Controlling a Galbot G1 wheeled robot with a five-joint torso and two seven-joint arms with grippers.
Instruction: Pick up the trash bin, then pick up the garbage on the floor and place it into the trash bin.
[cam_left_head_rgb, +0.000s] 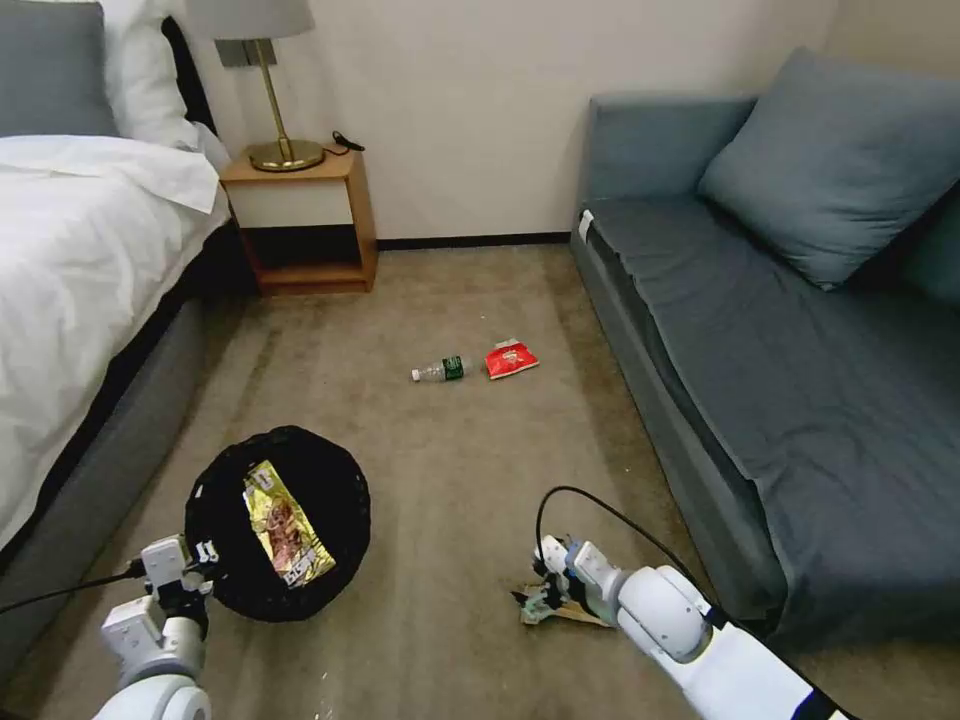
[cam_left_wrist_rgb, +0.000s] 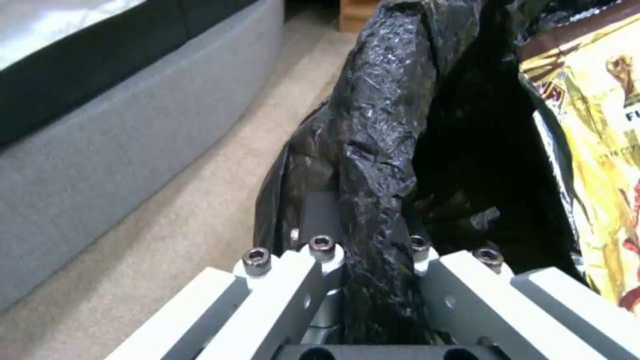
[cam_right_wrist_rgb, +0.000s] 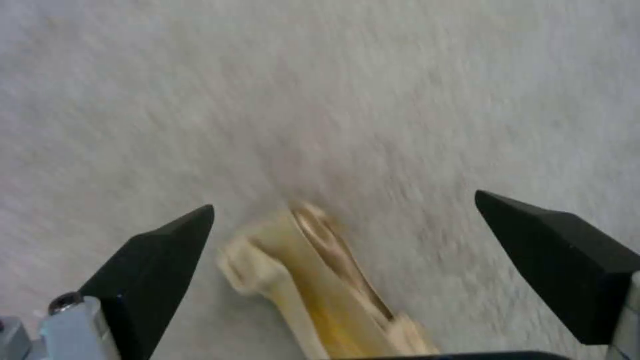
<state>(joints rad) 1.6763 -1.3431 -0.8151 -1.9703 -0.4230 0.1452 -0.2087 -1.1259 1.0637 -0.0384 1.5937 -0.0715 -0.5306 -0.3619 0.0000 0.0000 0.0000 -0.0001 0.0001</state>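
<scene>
Paper bag (cam_right_wrist_rgb: 327, 285) lies flat, long axis running between the spread right gripper (cam_right_wrist_rgb: 347, 235); left gripper (cam_left_wrist_rgb: 370, 250) clamps the trash bin (cam_left_head_rgb: 277, 520).

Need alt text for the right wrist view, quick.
The open right pincer hangs low over the carpet, its two black fingertips on either side of the crumpled tan paper bag, not yet closed on it.
</scene>
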